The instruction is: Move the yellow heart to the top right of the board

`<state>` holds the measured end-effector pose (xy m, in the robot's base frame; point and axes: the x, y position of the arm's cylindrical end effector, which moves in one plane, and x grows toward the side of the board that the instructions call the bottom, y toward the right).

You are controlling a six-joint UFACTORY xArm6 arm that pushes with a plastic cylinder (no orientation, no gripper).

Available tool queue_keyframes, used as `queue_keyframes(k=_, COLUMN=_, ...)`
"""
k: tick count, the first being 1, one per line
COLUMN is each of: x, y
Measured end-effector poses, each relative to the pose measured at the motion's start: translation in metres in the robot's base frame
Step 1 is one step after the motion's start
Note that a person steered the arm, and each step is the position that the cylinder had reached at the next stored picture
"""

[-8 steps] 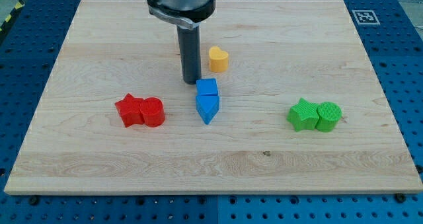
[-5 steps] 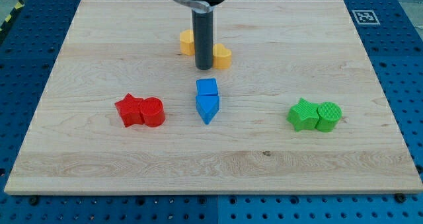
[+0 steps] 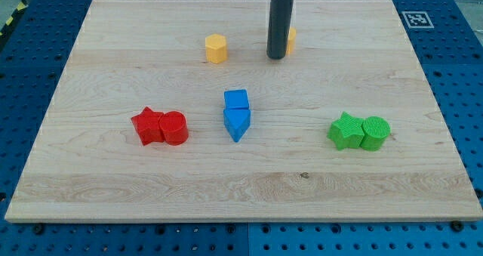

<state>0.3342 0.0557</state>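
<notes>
The yellow heart [image 3: 290, 37] lies near the view's top, right of centre, mostly hidden behind my dark rod; only a sliver of it shows at the rod's right edge. My tip [image 3: 276, 57] rests on the board touching the heart's left side. A yellow hexagon block [image 3: 216, 48] stands to the left of the rod, apart from it.
A blue cube [image 3: 236, 100] and a blue triangle block [image 3: 237, 123] sit together mid-board. A red star [image 3: 148, 126] and red cylinder [image 3: 174, 128] sit at the left. A green star [image 3: 346, 131] and green cylinder [image 3: 375, 132] sit at the right. A marker tag [image 3: 416, 19] lies off the board's top right corner.
My tip has moved up and to the right, pushing the yellow heart with it toward the view's top right. The yellow hexagon has come into full view.
</notes>
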Motion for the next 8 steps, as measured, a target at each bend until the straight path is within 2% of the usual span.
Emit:
queue_keyframes(k=4, x=-0.063, y=0.037)
queue_keyframes(k=7, x=-0.092, y=0.051)
queue_keyframes(k=8, x=-0.087, y=0.065)
